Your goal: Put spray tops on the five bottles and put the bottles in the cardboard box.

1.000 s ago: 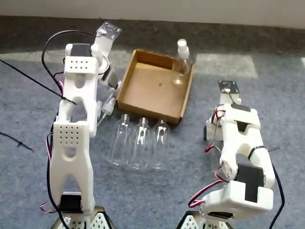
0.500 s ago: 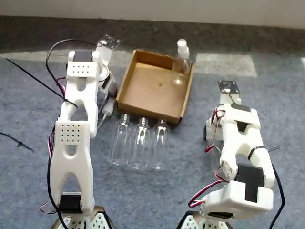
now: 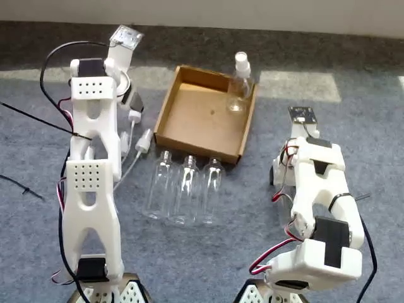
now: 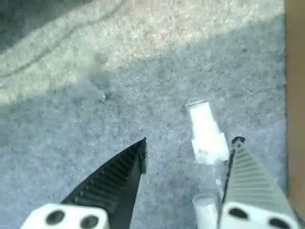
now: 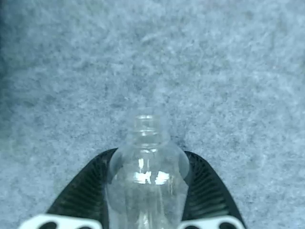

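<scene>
My left gripper (image 4: 189,143) hangs open over the grey carpet, left of the cardboard box (image 3: 166,107). A white spray top (image 4: 207,134) lies between its fingers, close to one finger (image 4: 244,171); a second spray top (image 4: 205,210) lies nearer the wrist. In the high view these two spray tops (image 3: 134,115) (image 3: 144,141) lie beside the left arm. My right gripper (image 5: 150,155) is shut on a clear bottle (image 5: 145,174) with a bare neck. Three capless bottles (image 3: 185,185) lie side by side in front of the box. One bottle with a spray top (image 3: 238,85) stands in the box's back right corner.
The right arm (image 3: 319,202) is folded low at the right of the carpet. Black cables (image 3: 38,117) trail at the left. The box's edge (image 4: 295,95) shows beside my left gripper. Open carpet lies between the lying bottles and the right arm.
The left arm has swung left, away from the box, and a spray top beside it has come into fuller sight. The right arm has not moved.
</scene>
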`<state>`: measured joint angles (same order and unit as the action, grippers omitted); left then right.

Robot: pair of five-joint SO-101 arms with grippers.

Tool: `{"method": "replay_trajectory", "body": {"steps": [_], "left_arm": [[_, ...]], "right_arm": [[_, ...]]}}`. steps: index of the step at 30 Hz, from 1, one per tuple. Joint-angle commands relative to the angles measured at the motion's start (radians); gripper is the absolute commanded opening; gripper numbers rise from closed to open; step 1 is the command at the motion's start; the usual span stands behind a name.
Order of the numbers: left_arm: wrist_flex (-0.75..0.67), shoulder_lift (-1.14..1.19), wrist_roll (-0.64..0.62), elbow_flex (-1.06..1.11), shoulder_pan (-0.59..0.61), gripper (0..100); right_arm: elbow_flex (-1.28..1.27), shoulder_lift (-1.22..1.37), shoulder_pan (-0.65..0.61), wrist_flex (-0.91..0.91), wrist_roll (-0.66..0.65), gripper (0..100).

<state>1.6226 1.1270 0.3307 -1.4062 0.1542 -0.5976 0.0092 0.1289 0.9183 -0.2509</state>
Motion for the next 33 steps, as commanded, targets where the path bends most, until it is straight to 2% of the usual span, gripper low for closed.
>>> {"method": "replay_trajectory", "body": {"steps": [1, 7, 13, 16, 26, 33], "left_arm": [[0.003, -0.027, -0.005, -0.053, -0.056, 26], [-0.104, -0.027, -0.020, 0.041, -0.094, 26], [-0.129, -0.027, -0.087, 0.107, -0.068, 26], [-0.150, -0.027, -0.124, 0.140, -0.048, 22], [-0.167, -0.027, -0.124, 0.252, -0.039, 21], [-0.161, -0.035, -0.124, 0.289, -0.038, 2]], "right_arm": [[0.024, -0.004, -0.013, 0.010, -0.005, 0.4], [0.024, -0.004, -0.015, 0.010, -0.009, 0.4], [0.024, -0.004, -0.015, 0.008, -0.009, 0.4], [0.024, -0.004, -0.015, 0.010, -0.009, 0.4], [0.022, -0.004, -0.015, 0.012, -0.009, 0.4], [0.024, -0.007, -0.013, 0.058, -0.009, 0.4]]}}
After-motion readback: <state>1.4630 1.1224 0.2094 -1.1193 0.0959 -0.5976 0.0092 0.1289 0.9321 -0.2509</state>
